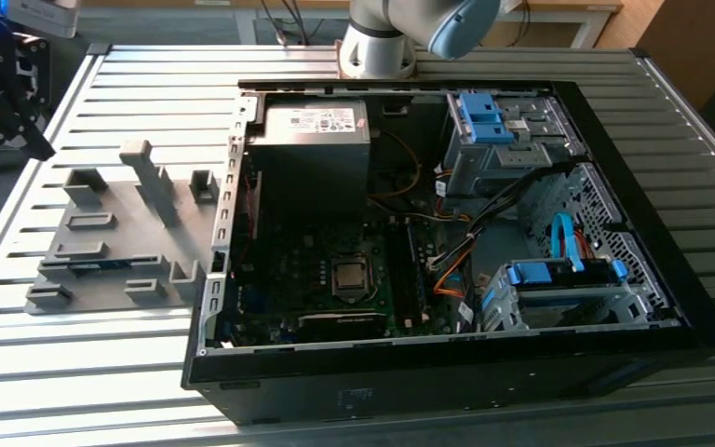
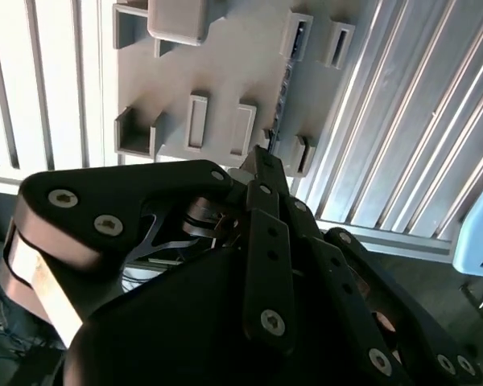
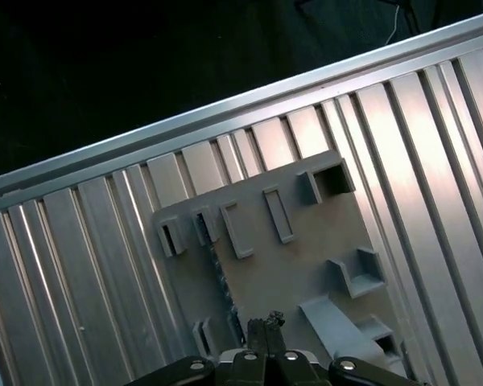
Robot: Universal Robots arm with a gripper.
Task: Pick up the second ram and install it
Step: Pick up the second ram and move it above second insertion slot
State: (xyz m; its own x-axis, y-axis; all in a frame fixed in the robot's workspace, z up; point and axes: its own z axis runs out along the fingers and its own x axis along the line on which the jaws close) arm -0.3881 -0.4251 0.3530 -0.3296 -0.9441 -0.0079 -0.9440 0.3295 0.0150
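The second ram [image 1: 90, 266] sits in the grey fixture plate [image 1: 122, 233], out on the slotted table [image 1: 34, 354] on the exterior view's left, well apart from the open computer case [image 1: 457, 372]. It's up on its long edge, caught in the plate's slotted holders, with its long axis running roughly left to right across the exterior view. In both wrist views it shows edge-on as a thin dark line [image 2: 286, 88] [image 3: 223, 281] across the plate [image 2: 217, 72] [image 3: 298, 273].

The gripper [image 3: 263, 326] hangs over that plate, tips [image 2: 258, 157] well above the stick, not touching it. The fingers look pressed together, with nothing between them.

Over to the case: lying on its side, panel off. Inside are the power-supply box [image 1: 312, 126] at the far end, the motherboard [image 1: 320, 270] along the floor, blue drive-bay clips [image 1: 482, 116] on the exterior view's right, and loose cables [image 1: 457, 247] between them.
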